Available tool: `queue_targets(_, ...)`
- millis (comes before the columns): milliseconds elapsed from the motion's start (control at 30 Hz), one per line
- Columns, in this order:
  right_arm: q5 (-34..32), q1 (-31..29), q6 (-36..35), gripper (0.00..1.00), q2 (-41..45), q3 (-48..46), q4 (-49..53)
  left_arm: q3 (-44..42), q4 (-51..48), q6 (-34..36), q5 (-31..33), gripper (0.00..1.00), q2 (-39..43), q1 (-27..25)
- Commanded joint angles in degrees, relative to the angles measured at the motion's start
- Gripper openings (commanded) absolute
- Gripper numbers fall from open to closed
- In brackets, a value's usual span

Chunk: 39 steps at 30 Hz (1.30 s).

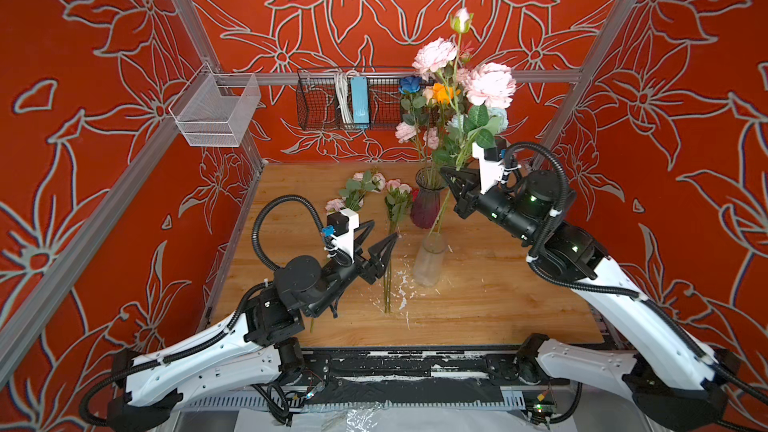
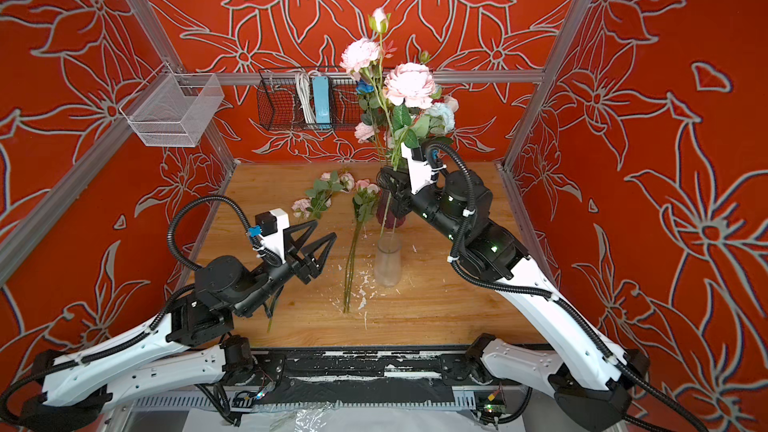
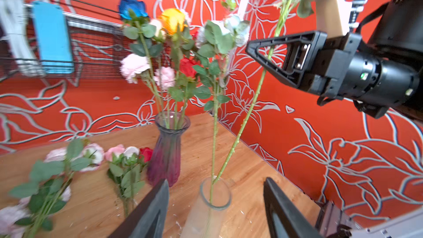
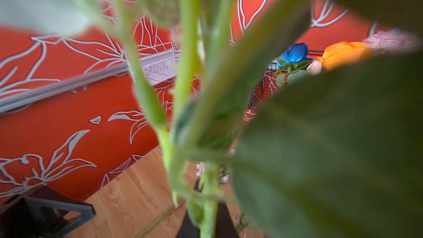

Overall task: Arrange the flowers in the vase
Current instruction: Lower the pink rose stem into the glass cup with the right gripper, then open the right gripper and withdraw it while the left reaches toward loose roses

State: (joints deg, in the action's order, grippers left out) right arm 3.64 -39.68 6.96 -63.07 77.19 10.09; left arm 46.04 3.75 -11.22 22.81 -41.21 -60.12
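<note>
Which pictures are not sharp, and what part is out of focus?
Right wrist view: the pink flower spray lies right at the lens, a green blur over most of the frame; the background behind is fairly sharp. Left wrist view: the loose flowers on the table are smeared, the clear vase soft. Both top views: sharp, evenly lit.

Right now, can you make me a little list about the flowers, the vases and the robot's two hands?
right gripper: shut on the stem of the tall pink flower spray
stem end: inside the clear vase, leaning
left gripper: open, holding nothing, left of the clear vase, not touching it
purple vase: behind the clear vase, holds blue, orange, red and pink flowers
loose flowers: two bunches lying on the table, left of the purple vase
job: not finished yet
</note>
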Motion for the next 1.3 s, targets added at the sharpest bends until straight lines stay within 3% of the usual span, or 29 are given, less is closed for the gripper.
queue_targets(0, -4.1, 0.3, -6.6, 0.00, -2.0, 0.7, 1.2, -2.6, -2.9, -2.2, 4.4, 0.66, 1.1, -0.3)
queue_targets(133, -4.5, 0.3, -5.5, 0.00, -3.5, -0.3, 2.6, -3.2, -3.7, -2.3, 5.0, 0.66, 1.7, -0.3)
queue_targets(400, -2.5, 0.2, 0.3, 0.02, -1.1, -11.8, -0.1, -4.5, -2.9, -1.7, 7.0, 0.69, -1.0, -0.1)
queue_targets(667, -1.5, 0.1, 2.4, 0.05, -1.3, -18.0, -2.0, -7.6, -4.3, -6.8, 6.8, 0.70, -3.9, 2.0)
queue_targets(1000, -2.1, 0.1, 3.5, 0.22, 1.4, -22.1, -3.1, -8.7, -5.4, -9.7, 3.8, 0.70, -4.9, 5.8)
queue_targets(1267, -1.4, 0.1, 4.1, 0.25, 4.7, -22.6, -2.4, -8.7, -5.7, -9.5, 3.0, 0.70, -5.9, 7.5)
